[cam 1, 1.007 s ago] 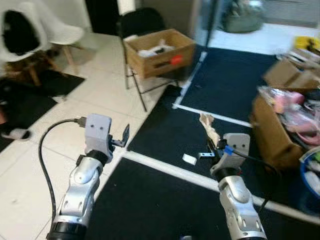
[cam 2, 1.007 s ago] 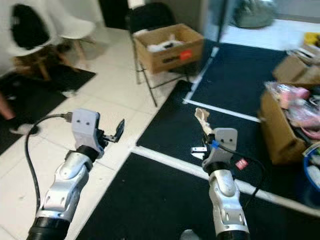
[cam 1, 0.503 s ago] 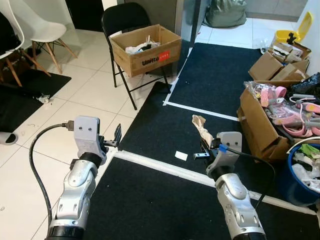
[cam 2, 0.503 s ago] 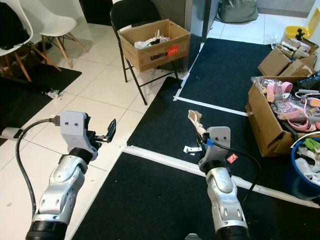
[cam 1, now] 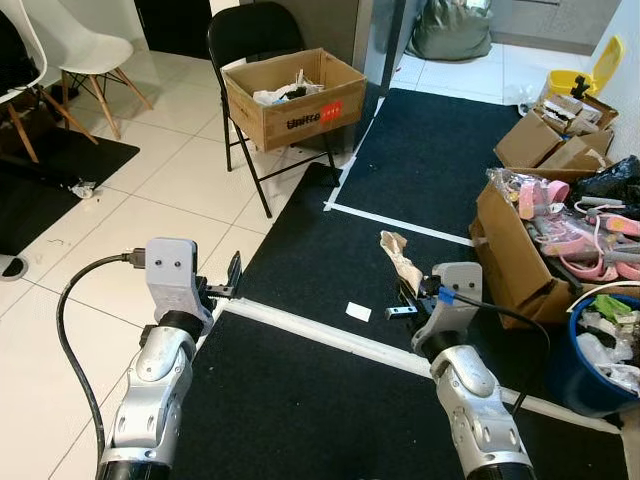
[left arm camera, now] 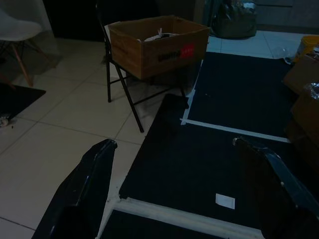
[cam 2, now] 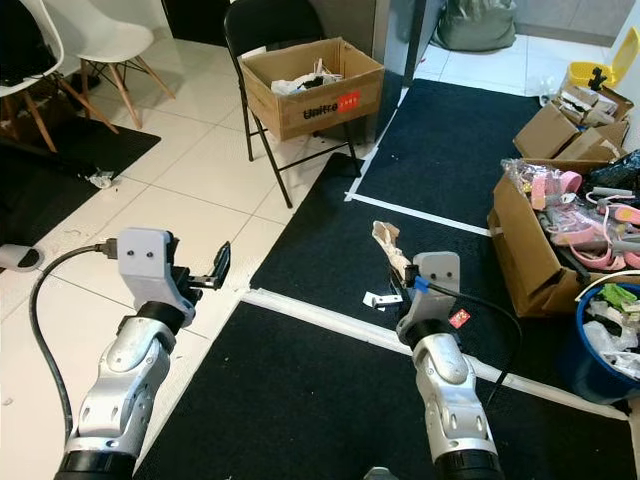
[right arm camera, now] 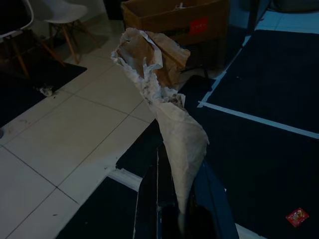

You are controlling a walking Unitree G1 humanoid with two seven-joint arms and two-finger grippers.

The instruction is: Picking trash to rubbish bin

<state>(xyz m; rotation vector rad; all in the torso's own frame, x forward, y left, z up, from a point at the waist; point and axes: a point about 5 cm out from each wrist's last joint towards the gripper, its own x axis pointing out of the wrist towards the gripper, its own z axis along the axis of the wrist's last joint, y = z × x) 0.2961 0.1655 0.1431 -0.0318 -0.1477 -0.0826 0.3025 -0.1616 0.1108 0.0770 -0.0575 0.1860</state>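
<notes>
Two silver arms reach forward over a floor that is part white tile, part black mat (cam 1: pixel 440 170) edged with white tape. The right gripper (cam 1: pixel 408 296) has its black fingers pressed together on a twist of crumpled brown paper (cam 1: pixel 398 258) — in the right wrist view the paper (right arm camera: pixel 164 104) rises from between the closed fingers, narrow at the pinch and flaring into a ragged crumple above. It is held off the floor, over the mat just beyond the taped seam.

The left gripper (cam 1: pixel 232 279) hovers above the edge where tile meets mat, holding nothing; the left wrist view shows its two fingers (left arm camera: pixel 84 191) spread wide apart with bare floor between them. A black cable loops from that wrist.

On the mat between the two grippers lies a small white scrap (cam 1: pixel 358 311), and a small red scrap (cam 2: pixel 459 318) lies just to the right of the right wrist. Farther off, a cardboard box (cam 1: pixel 292 95) with white rubbish inside sits on a black folding chair (cam 1: pixel 250 60). White chairs (cam 1: pixel 70 50) stand at the far left. To the right, an open carton (cam 1: pixel 520 250) holds pink items, and beside it a blue bin (cam 1: pixel 600 345) — already partly filled with rubbish — stands at the edge of view.
</notes>
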